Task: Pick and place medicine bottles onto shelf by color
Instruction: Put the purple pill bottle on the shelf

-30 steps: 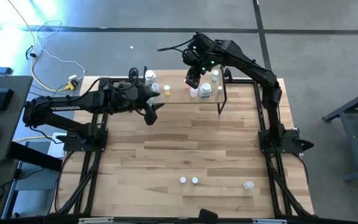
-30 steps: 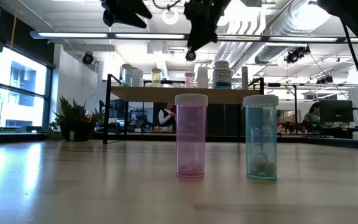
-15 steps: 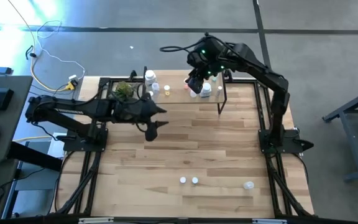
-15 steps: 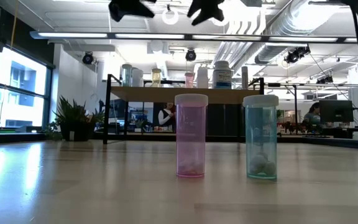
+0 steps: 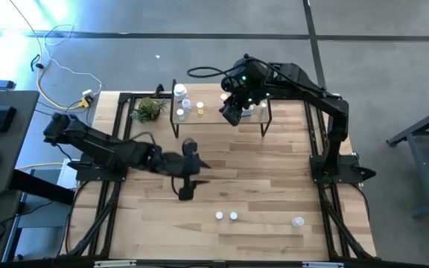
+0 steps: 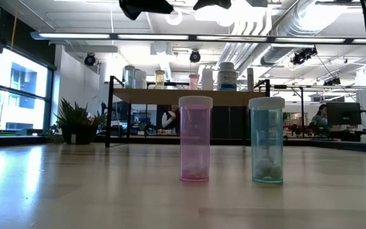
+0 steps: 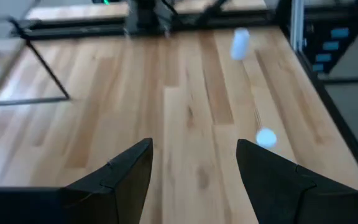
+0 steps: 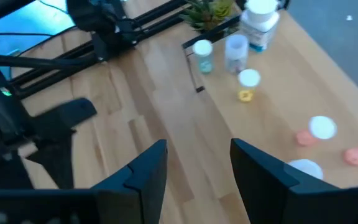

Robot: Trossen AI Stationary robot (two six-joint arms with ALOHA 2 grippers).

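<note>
high view, left claw: my left claw (image 5: pixel 188 165) hangs over the middle of the desk (image 5: pixel 274 186), well clear of the shelf (image 5: pixel 214 117), fingers pointing to the right; nothing seen in it.
high view, right claw: my right claw (image 5: pixel 231 115) sits over the shelf's middle, above the bottles there; fingers hard to read from up here.
high view, shelf: stands at the far edge of the desk; white bottle (image 5: pixel 179 92) at its left end, small ones beside it, more under my right arm.
high view, loose bottles: two white-capped bottles (image 5: pixel 226 216) stand side by side near the front edge; clear bottle (image 5: pixel 297 221) farther right, apart from them.
high view, plant: green plant (image 5: pixel 148 109) just left of the shelf.
low view, near bottles: pink bottle (image 6: pixel 196 138) and teal bottle (image 6: pixel 267 139) stand upright on the desk, close but apart, each with small things at the bottom.
low view, shelf: behind them, a row of bottles on top; both arms only dark shapes at the top edge.
left wrist view, claw: my left fingers (image 7: pixel 124 177) are spread, released, bare wood between them.
left wrist view, bottles: one white cap (image 7: pixel 266 137) just beyond the fingers, another bottle (image 7: pixel 239 43) farther off.
right wrist view, claw: my right fingers (image 8: pixel 145 170) are parted, gripping nothing.
right wrist view, shelf bottles: yellow bottle (image 8: pixel 246 95), white cap (image 8: pixel 248 78), two pink-red bottles (image 8: pixel 306 137) beside a white cap (image 8: pixel 322 126), large white bottle (image 8: pixel 260 23) at the far end.
</note>
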